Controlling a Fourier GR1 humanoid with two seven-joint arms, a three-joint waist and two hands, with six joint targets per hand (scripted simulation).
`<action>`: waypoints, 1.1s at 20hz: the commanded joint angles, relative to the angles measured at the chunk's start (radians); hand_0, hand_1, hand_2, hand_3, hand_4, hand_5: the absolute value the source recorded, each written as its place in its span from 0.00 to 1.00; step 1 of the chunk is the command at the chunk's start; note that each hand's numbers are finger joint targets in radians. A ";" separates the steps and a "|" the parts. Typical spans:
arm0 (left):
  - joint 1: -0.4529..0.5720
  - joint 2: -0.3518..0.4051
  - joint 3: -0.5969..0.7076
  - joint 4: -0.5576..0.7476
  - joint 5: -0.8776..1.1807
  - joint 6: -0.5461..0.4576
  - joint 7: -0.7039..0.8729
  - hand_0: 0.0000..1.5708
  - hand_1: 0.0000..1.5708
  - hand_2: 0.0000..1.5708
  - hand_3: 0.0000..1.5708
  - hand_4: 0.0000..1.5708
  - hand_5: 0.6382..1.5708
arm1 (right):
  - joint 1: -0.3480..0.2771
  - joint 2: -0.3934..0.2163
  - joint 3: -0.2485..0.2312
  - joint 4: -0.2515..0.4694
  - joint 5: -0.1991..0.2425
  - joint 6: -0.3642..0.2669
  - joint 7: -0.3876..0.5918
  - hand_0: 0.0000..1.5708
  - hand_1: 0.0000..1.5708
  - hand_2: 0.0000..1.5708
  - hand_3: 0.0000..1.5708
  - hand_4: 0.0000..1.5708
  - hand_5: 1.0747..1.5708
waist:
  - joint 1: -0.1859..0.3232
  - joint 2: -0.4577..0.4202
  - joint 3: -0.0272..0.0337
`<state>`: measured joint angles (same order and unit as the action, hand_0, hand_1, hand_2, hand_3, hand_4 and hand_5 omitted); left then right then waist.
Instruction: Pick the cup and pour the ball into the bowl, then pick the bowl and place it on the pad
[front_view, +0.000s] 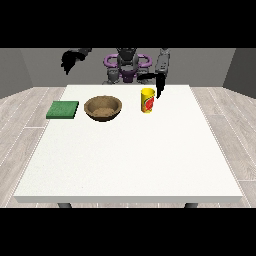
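Observation:
A yellow cup (147, 100) with a red label stands upright on the white table (130, 150), right of centre at the back. The ball is hidden from view. A brown wooden bowl (103, 108) sits to the cup's left. A green pad (63, 110) lies flat further left. The hand at the view's right (159, 86) hangs just beside the cup's right rim, fingers pointing down and straight, thumb stretched toward the cup, holding nothing. The hand at the view's left (68, 61) is raised high above the table's back left corner, fingers relaxed, apart from everything.
The robot's torso (127, 65) stands behind the table's back edge. Wooden floor surrounds the table on both sides.

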<state>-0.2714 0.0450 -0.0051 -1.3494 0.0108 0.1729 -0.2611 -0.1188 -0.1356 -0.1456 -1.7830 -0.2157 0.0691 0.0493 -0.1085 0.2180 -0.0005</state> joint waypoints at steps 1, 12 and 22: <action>-0.057 0.007 0.057 0.183 0.030 -0.043 -0.118 0.00 0.00 0.00 0.00 0.00 0.86 | -0.015 -0.010 -0.021 0.045 -0.019 0.030 -0.041 0.00 0.00 0.00 0.00 0.42 0.97 | -0.010 0.018 0.0002; -0.163 0.022 0.137 0.508 0.047 -0.078 -0.298 0.00 0.00 0.00 0.00 0.13 0.85 | 0.000 -0.037 -0.066 0.156 -0.013 0.070 -0.107 0.00 0.00 0.00 0.00 0.43 0.98 | -0.018 -0.023 0.0001; -0.173 -0.042 0.136 0.678 -0.076 0.197 -0.464 0.81 0.81 1.00 1.00 0.85 0.91 | -0.078 -0.190 -0.176 0.132 -0.185 0.206 -0.017 0.00 0.00 0.00 0.05 0.41 0.99 | -0.123 0.041 -0.0001</action>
<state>-0.4561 0.0572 0.1394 -0.7387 -0.0199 0.2539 -0.6667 -0.1678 -0.2709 -0.2823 -1.6405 -0.3448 0.2357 -0.0013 -0.1972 0.2410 0.0016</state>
